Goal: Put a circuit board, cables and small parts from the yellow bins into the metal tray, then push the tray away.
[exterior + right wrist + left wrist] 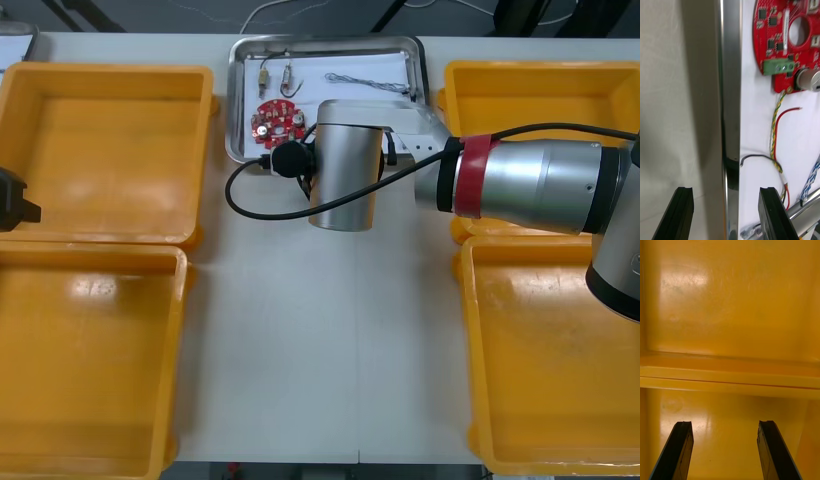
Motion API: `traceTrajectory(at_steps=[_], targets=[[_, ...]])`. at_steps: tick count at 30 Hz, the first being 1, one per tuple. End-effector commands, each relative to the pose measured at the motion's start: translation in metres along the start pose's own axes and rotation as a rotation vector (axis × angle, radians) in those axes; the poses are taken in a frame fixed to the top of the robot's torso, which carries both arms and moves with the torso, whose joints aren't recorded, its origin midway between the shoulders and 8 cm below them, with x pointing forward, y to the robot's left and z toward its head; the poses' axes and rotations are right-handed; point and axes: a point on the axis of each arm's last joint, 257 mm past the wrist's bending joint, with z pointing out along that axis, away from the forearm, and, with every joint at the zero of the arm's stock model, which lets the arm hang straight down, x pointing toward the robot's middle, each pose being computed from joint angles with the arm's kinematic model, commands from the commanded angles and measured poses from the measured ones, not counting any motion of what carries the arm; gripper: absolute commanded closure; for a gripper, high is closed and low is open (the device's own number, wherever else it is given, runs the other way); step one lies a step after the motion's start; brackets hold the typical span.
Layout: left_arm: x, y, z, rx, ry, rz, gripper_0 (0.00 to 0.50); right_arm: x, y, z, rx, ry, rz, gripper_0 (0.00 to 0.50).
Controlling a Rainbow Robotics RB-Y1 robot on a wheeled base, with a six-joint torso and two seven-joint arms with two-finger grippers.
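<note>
I read this as the last step. All 4 bins (pixel 100 150) look bare from above. The tray (pixel 400 130), at 12 o'clock on the table (pixel 320 350), already holds a board (pixel 277 120), 2 small parts (pixel 263 72) and a blue and white cable (pixel 365 82). What is left, I judge, is to withdraw the arm.

My right arm reaches in from 3 o'clock, its wrist over the tray's near edge. The right gripper (pixel 725 189) is spread wide and holds nothing. It has 1 finger over the table and 1 over the tray's white floor, with the rim (pixel 731 93) running between them. The next move calls for lifting off that rim and drawing back toward 3 o'clock. It must be clean enough that the tray does not pivot, and it must not drag the wires beside the inner finger.

The front view gives the layout but hides the fingers under the wrist. The right wrist view shows them, plus a red and yellow cable (pixel 775 123) and a black cable (pixel 752 156) that the wrist covers from above.

The left gripper (pixel 724 423) sits at 9 o'clock, wide open and empty, over the wall where 2 bins meet.
</note>
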Motion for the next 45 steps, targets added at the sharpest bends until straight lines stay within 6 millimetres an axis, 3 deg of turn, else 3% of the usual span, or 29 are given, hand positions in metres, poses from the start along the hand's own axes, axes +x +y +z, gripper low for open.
traceTrajectory(at_steps=[1,11,19,23,31,45], targets=[[-0.011,-0.013,-0.006,0.022,-0.027,0.099,0.000,-0.029,-0.024,-0.035,0.022,-0.035,-0.047,0.000],[-0.011,-0.013,-0.006,0.022,-0.027,0.099,0.000,-0.017,-0.004,-0.075,-0.084,-0.014,0.059,0.000],[-0.011,-0.013,-0.006,0.022,-0.027,0.099,0.000,0.019,0.015,-0.120,-0.255,0.003,0.325,0.000],[-0.011,-0.013,-0.006,0.022,-0.027,0.099,0.000,0.034,0.019,-0.133,-0.281,0.013,0.421,0.000],[-0.011,-0.013,-0.006,0.022,-0.027,0.099,0.000,0.082,0.036,-0.164,-0.392,0.042,0.700,0.000],[-0.011,-0.013,-0.006,0.022,-0.027,0.099,0.000,0.191,0.055,-0.214,-0.472,0.216,1.151,0.000]])
